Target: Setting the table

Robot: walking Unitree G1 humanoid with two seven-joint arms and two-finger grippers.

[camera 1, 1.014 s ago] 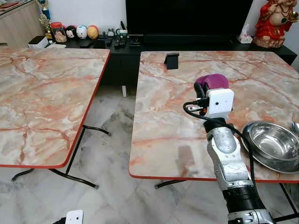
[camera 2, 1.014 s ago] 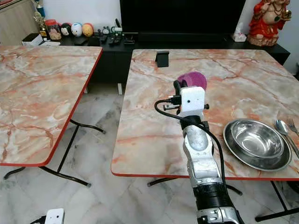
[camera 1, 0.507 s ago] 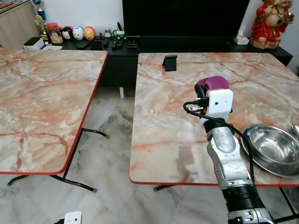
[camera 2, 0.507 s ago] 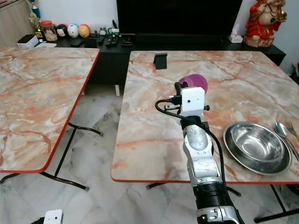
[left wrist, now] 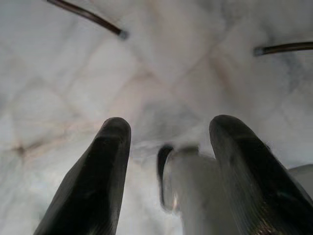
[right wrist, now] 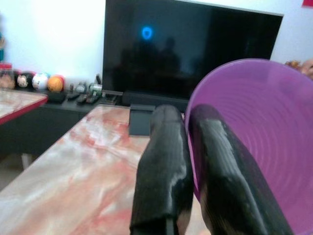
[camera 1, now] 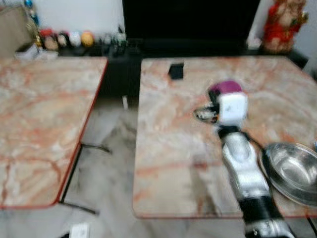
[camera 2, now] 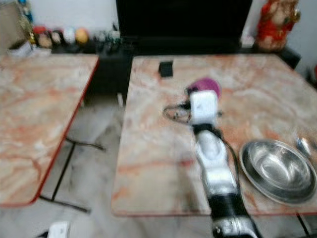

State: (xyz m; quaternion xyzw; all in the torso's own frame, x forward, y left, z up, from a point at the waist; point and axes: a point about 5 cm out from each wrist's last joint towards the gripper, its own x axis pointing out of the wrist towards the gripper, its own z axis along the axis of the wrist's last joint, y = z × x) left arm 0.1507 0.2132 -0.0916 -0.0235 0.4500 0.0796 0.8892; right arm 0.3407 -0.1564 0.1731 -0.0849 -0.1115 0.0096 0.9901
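My right gripper (right wrist: 188, 147) is shut on the rim of a purple plastic cup (right wrist: 254, 142), one finger inside and one outside. In the head views, which are blurred, the purple cup (camera 1: 226, 87) is held up above the right marble table (camera 1: 168, 148), just beyond the white wrist box. A steel bowl (camera 1: 293, 168) sits on that table near its front right, with cutlery (camera 2: 303, 145) beside it. My left gripper (left wrist: 168, 147) hangs open over the floor tiles, nothing between its fingers.
A second marble table (camera 1: 44, 124) stands at the left, with a floor gap between the two. A small black stand (camera 1: 176, 71) sits at the right table's far edge. Behind are a dark TV (right wrist: 186, 54), a low cabinet with trinkets (camera 1: 64, 39) and a red statue (camera 1: 280, 25).
The head views have shifted and blurred, so the camera is moving. The tables appear slightly nearer and shifted left. The right gripper keeps its hold on the cup.
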